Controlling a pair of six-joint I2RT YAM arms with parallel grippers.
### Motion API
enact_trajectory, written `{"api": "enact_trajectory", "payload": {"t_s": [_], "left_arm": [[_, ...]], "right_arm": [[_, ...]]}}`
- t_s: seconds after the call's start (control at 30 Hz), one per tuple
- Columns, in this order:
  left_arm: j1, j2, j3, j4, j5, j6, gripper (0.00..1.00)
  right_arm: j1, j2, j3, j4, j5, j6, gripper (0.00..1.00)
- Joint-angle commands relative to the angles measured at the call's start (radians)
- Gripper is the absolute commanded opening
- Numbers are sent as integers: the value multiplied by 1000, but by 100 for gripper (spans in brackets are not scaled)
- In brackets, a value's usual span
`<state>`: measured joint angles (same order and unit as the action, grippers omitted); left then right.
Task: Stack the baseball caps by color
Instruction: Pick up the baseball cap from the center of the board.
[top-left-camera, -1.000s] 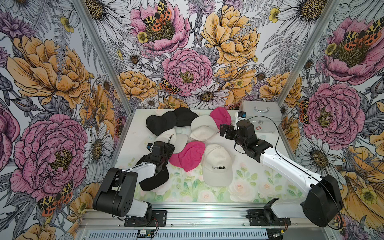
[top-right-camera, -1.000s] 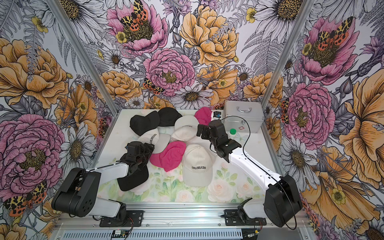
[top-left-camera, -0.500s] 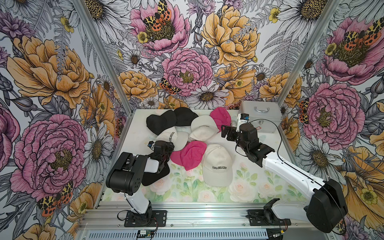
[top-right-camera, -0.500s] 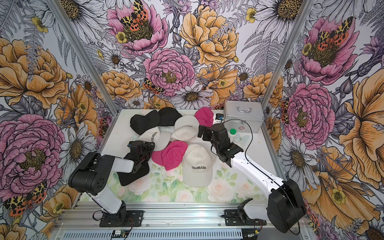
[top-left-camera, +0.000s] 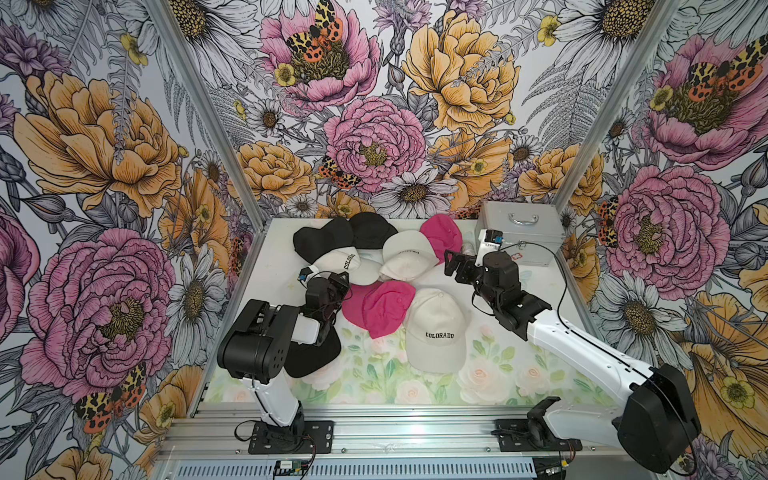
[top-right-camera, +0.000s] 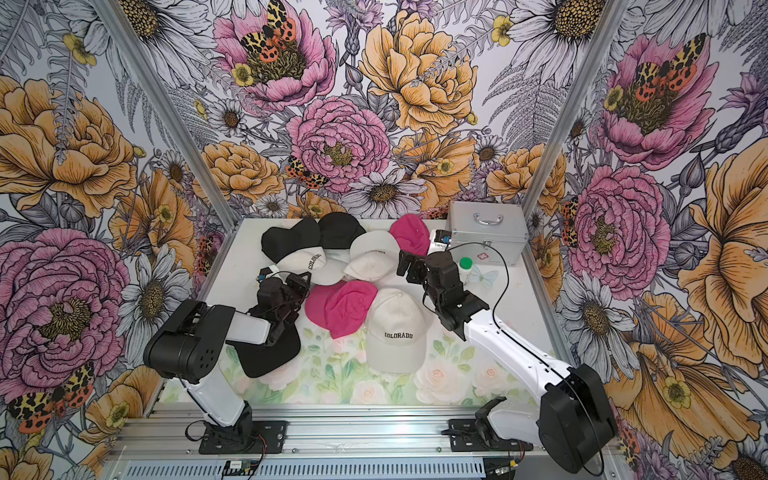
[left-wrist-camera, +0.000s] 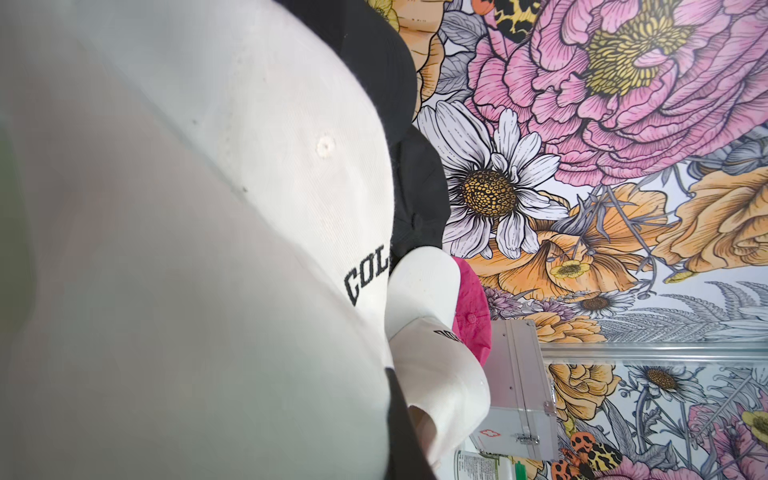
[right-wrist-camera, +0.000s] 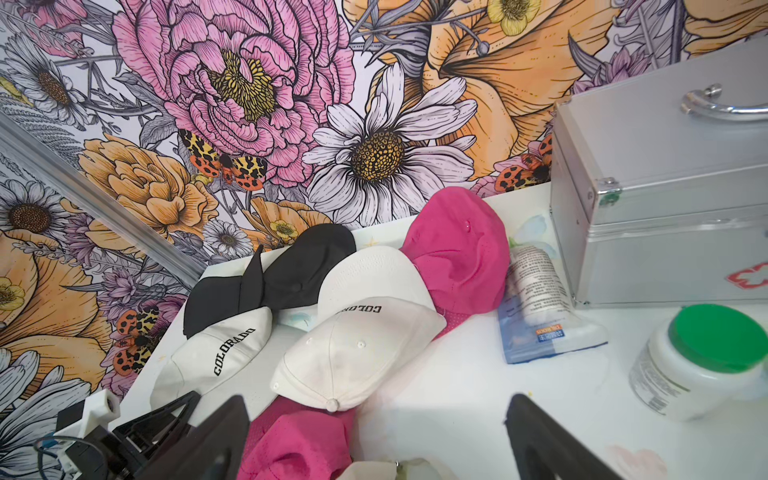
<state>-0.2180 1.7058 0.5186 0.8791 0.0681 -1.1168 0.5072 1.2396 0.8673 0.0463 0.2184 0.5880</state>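
Shutting is the change: the left gripper (top-left-camera: 332, 283), jaws apart a second ago, now has them closed, and the arm behind it has reared up at the elbow. Whether any cloth is pinched between them I cannot tell. Its wrist view is filled by the lettered cap (left-wrist-camera: 208, 208), pressed close, with "COL" showing. In both top views those jaws sit at that cream cap's near edge. The near pink cap (top-left-camera: 384, 309) lies just beside them toward the other arm, and a black cap (top-left-camera: 309, 359) lies behind them, partly under the forearm.

The right gripper (right-wrist-camera: 374, 440) has hardly shifted. Its jaws stand wide apart and hold nothing. The fingers (right-wrist-camera: 224, 440) hang clear above the table (top-left-camera: 282, 253), touching no cap. Straight ahead of them lies one cream cap. Just past it is the far pink cap (right-wrist-camera: 457, 253), and further off toward the left arm are two black caps (right-wrist-camera: 286, 274) by the back wall. Off the outer finger stands a green-lidded bottle (right-wrist-camera: 698, 365), with a tube (right-wrist-camera: 540, 299) lying flat and, beyond both, the case (right-wrist-camera: 665, 187). Behind the jaws, beside the forearm, the big cream cap (top-left-camera: 436, 332) lies with its lettering up.
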Motion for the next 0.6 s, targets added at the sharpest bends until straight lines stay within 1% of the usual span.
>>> {"api": "enact_trajectory", "payload": {"t_s": [0.0,0.07,0.1,0.2,0.27,0.33,0.43,0.47,0.53,0.57], "left_arm": [[-20,-108,-51,-14,20,70,0],[-43,-206,-64,-109,-1,132,0],[-59,-269,-61,-180,-21,183,0],[-119,-447,4,-467,-97,387,0],[-128,-534,58,-636,-123,505,0],[-101,-591,66,-679,-87,554,0],[-47,-635,102,-727,34,602,0],[-39,-638,137,-768,88,627,0],[-47,-627,235,-905,105,662,0],[-60,-619,272,-940,121,699,0]], "right_arm": [[-2,-37,-25,78,23,12,99],[-7,-62,-46,110,13,-2,99],[-8,-74,-58,124,10,-15,99],[-13,-111,-73,130,2,-60,99],[-16,-133,-81,124,-12,-99,99],[-19,-152,-80,100,-23,-135,99],[-21,-183,-86,72,-30,-196,99],[-21,-192,-91,68,-31,-217,99],[-24,-210,-92,48,-44,-258,99],[-25,-219,-86,29,-45,-275,99]]}}
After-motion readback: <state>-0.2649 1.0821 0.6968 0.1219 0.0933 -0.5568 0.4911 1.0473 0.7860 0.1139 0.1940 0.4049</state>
